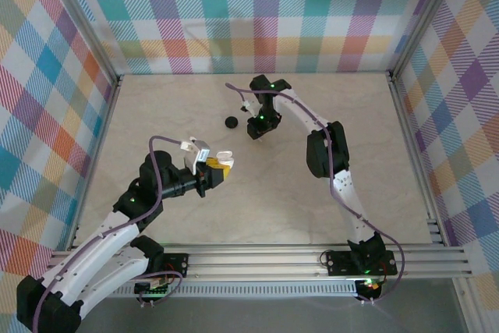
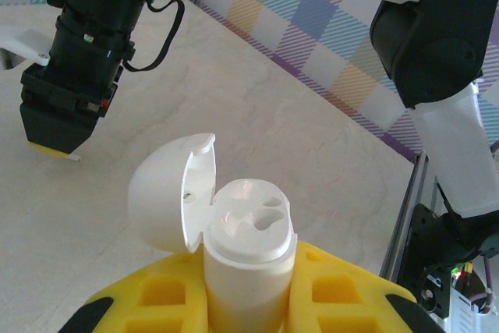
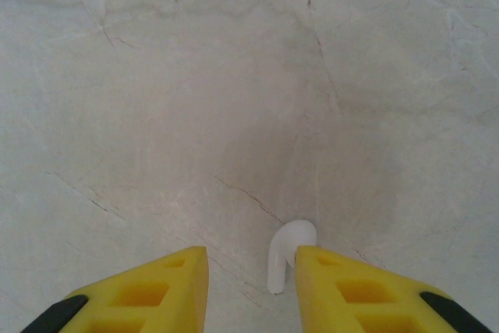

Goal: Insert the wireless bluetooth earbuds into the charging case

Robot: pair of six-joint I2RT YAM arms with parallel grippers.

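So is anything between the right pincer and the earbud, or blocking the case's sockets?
Nothing visible. The white earbud lies on the table between the right pincer's fingers, and the charging case has its lid open, both sockets empty.

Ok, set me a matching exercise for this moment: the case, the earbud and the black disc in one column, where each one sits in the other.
Things:
1. charging case
2. white earbud
3. black disc

Places:
A. lying on the table between the fingers of the right gripper
B. on the table, apart from both grippers
C. clamped upright in the fingers of the left gripper, lid open, sockets empty

Pairs: 1-C, 2-A, 3-B
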